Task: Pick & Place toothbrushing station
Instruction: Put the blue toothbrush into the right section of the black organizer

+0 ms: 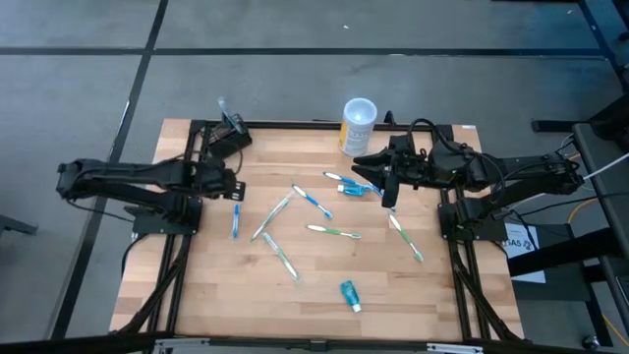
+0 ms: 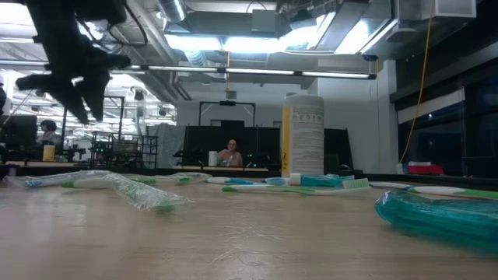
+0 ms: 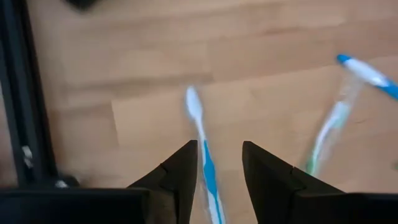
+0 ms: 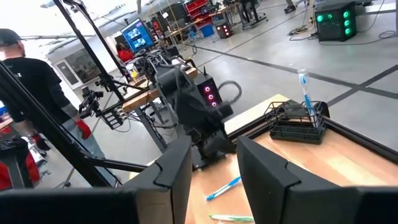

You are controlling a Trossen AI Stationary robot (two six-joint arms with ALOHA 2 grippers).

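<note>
Left pincer (image 3: pixel 217 177) half-open above a blue toothbrush (image 3: pixel 202 149) — nothing gripped; right pincer (image 4: pixel 211 168) open, empty.

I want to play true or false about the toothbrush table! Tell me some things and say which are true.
1. The left hand is above a blue and white toothbrush. True.
2. The white-and-yellow cup is lying on its side. False: it stands upright near the table's far edge.
3. The toothbrushing station already has one brush standing in it. True.
4. The right hand is holding a toothbrush. False: its fingers are open with nothing between them.
5. All the toothbrushes are put away. False: several lie loose on the wooden table.
</note>
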